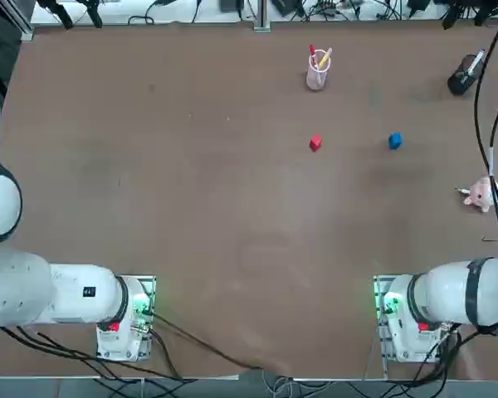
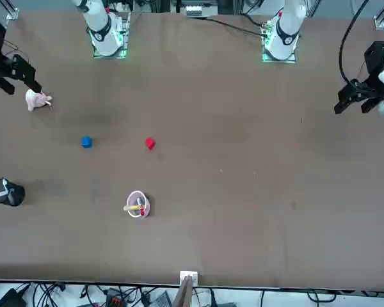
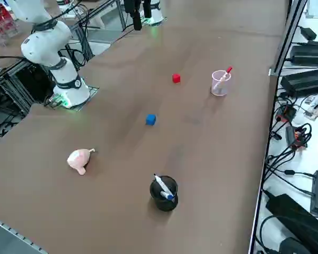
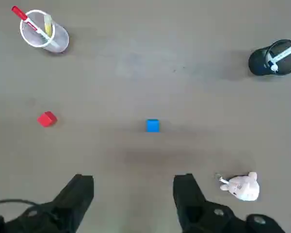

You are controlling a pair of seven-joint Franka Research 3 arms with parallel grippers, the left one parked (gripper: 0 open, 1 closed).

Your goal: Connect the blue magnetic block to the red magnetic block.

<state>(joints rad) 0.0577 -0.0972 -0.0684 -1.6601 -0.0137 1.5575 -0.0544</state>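
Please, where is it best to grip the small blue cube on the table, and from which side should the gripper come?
Come from straight above and close on two opposite flat side faces of the blue magnetic block. It sits flat and alone on the table, apart from the red magnetic block, so all sides look free. The right gripper is open, high above the table, with nothing between its fingers.

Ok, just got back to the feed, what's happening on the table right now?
Nothing is held yet. The right gripper is open, high above the table, with the blue magnetic block lying beneath it. The red magnetic block sits apart from the blue one, so the two aren't connected. A pink plush toy, a clear cup with pens and a black cup stand around them, untouched.
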